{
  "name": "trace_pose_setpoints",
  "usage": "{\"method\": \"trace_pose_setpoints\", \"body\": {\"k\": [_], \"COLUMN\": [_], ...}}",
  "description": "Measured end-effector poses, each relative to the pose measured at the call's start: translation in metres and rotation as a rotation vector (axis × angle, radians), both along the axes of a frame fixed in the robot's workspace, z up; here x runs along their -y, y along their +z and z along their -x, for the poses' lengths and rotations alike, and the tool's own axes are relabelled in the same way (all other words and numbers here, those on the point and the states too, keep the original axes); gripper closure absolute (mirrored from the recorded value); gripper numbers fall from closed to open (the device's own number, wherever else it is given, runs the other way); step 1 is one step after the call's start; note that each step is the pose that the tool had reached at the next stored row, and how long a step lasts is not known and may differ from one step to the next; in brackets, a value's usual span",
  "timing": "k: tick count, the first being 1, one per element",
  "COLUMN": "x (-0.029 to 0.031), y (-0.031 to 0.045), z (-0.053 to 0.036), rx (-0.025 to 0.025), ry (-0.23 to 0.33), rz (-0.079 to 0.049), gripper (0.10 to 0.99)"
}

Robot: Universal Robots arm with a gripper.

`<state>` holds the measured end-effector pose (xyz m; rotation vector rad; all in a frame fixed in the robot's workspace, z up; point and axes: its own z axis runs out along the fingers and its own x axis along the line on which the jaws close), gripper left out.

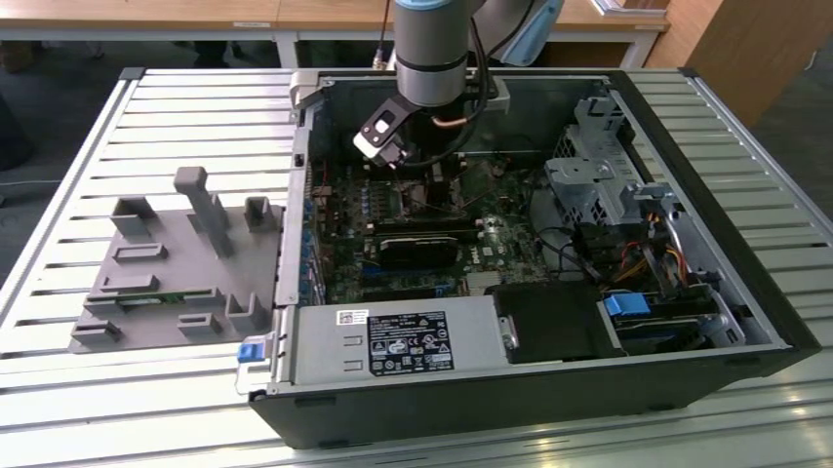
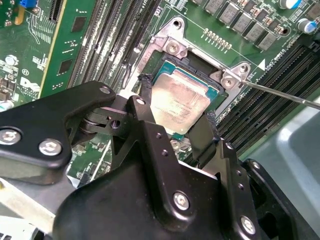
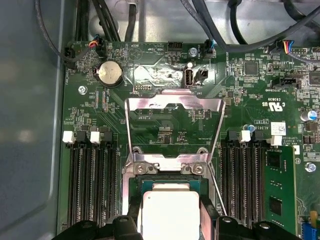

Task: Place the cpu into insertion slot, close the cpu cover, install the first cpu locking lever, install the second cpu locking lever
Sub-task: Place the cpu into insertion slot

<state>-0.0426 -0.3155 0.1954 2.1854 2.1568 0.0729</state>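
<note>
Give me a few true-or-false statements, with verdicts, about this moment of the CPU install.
1. The gripper has its black fingers on two opposite edges of the flat square silver-tan cpu. True.
2. The cpu is at the square dark-rimmed insertion slot. True.
3. The thin square silver metal cpu cover is closed over the cpu. False: it is swung open, away from the insertion slot.
4. The grey plastic fixture tray lies on the exterior view's right of the black computer case. False: it is on the exterior view's left.
</note>
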Motion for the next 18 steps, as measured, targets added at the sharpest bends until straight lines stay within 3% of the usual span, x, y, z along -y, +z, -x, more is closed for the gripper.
{"method": "trace_pose_setpoints", "body": {"k": [18], "x": [-0.0001], "y": [-0.0027], "z": [0.0001], "rx": [0.0], "ry": [0.0], "rz": [0.0], "gripper": [0.533]}}
